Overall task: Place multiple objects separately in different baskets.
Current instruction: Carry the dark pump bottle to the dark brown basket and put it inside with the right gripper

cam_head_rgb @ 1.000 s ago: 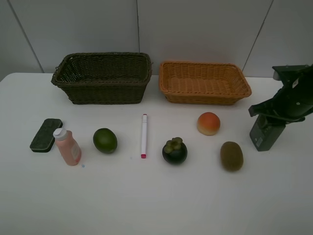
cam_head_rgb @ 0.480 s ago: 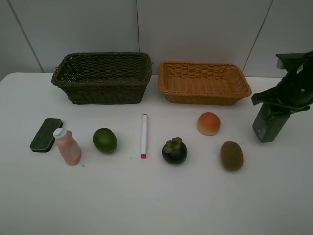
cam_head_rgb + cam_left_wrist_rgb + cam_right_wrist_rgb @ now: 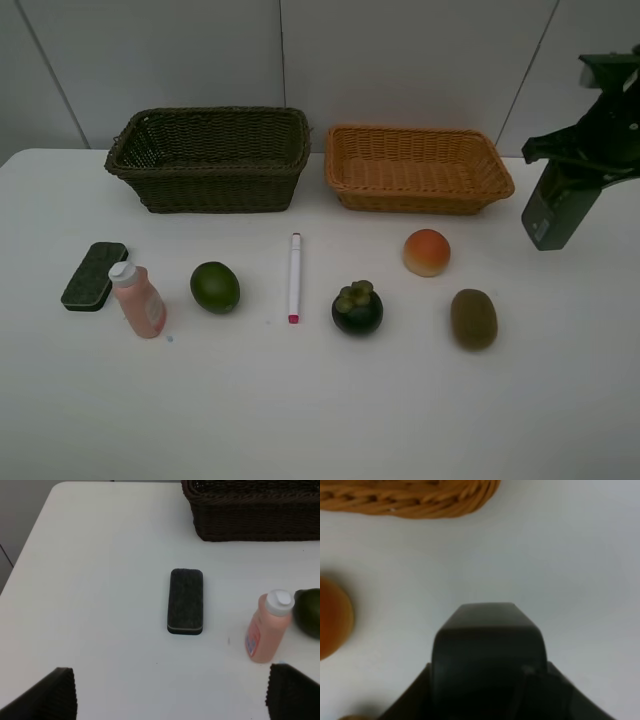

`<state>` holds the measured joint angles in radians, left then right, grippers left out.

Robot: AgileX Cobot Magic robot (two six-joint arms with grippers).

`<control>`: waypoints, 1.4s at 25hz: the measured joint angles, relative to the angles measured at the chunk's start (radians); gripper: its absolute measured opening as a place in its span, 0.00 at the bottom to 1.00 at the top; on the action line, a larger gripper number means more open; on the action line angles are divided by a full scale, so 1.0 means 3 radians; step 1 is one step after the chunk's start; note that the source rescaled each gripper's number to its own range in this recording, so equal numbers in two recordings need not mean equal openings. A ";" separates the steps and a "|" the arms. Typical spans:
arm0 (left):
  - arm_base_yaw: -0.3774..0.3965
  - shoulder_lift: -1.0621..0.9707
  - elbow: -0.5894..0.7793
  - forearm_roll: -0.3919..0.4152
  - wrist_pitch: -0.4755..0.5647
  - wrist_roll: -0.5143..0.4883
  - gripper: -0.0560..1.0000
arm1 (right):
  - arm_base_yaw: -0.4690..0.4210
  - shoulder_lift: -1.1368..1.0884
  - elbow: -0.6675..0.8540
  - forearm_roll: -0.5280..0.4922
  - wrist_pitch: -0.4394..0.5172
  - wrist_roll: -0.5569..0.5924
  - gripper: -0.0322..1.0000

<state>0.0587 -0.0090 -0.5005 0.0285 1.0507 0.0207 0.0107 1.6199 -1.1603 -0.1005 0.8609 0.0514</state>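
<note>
Off the right end of the light orange-tan basket (image 3: 415,200), the right gripper's (image 3: 582,160) fingers (image 3: 414,696) are closed partway onto the top of the dark green pump bottle (image 3: 558,210), whose body hangs tilted beneath them. The left gripper (image 3: 172,700) has its fingers (image 3: 52,695) spread wide with nothing between them. It is well to that basket's left, near the dark green eraser block (image 3: 186,601).

Just in front of the tan basket lies the orange-red peach (image 3: 427,252). The brown kiwi (image 3: 473,318) lies farther forward, toward the basket's right end, and the dark mangosteen (image 3: 357,308) toward its left end. Leftward from there come the white pink-tipped marker (image 3: 295,277), the round green fruit (image 3: 215,287), the upright pink white-capped bottle (image 3: 140,300) and the eraser. The dark brown-green basket (image 3: 210,190) sits just beside the tan basket's left end, not touching it.
</note>
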 joint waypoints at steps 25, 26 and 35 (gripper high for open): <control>0.0000 0.0000 0.0000 0.0000 0.0000 0.0000 1.00 | 0.1316 0.0215 -0.0911 0.0359 -0.0785 -0.0151 0.37; 0.0000 0.0000 0.0000 0.0000 0.0000 0.0000 1.00 | 0.1374 0.0261 -0.0944 0.0372 -0.0825 -0.0151 0.37; 0.0000 0.0000 0.0000 0.0000 0.0000 0.0000 1.00 | 0.1751 0.0879 -0.1444 0.0412 -0.1046 -0.0151 0.37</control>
<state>0.0587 -0.0090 -0.5005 0.0285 1.0507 0.0207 0.5360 1.8835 -1.5936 0.0229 0.5470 0.0060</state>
